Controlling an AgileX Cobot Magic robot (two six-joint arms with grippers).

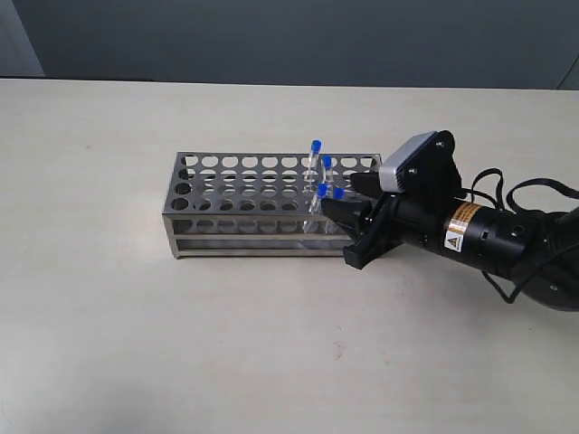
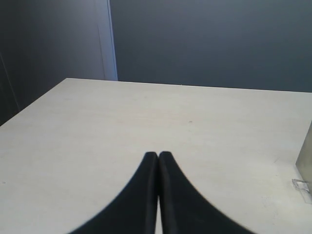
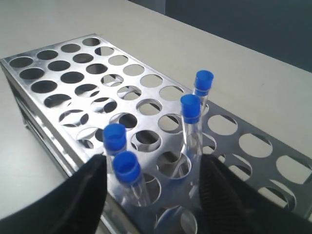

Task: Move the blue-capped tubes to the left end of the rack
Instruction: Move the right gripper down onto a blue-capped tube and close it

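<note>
The steel rack (image 1: pixel 235 237) stands mid-table. All blue-capped tubes (image 1: pixel 322 190) sit in holes at its right end: two at the back (image 1: pixel 317 145), two nearer the front. My right gripper (image 1: pixel 348 226) is open at that end, one finger on each side of the cluster. In the right wrist view the rack (image 3: pixel 46 136) fills the frame, and my right gripper (image 3: pixel 153 168) has the two near caps (image 3: pixel 127 167) close to one finger and a taller tube (image 3: pixel 190 108) close to the other. My left gripper (image 2: pixel 158 155) is shut on nothing, low over bare table.
The rack's holes left of the tubes hold nothing. A metal corner, probably the rack (image 2: pixel 304 161), shows at the edge of the left wrist view. The table's far edge (image 2: pixel 195 86) meets a dark wall. The right arm's cables (image 1: pixel 507 185) trail right.
</note>
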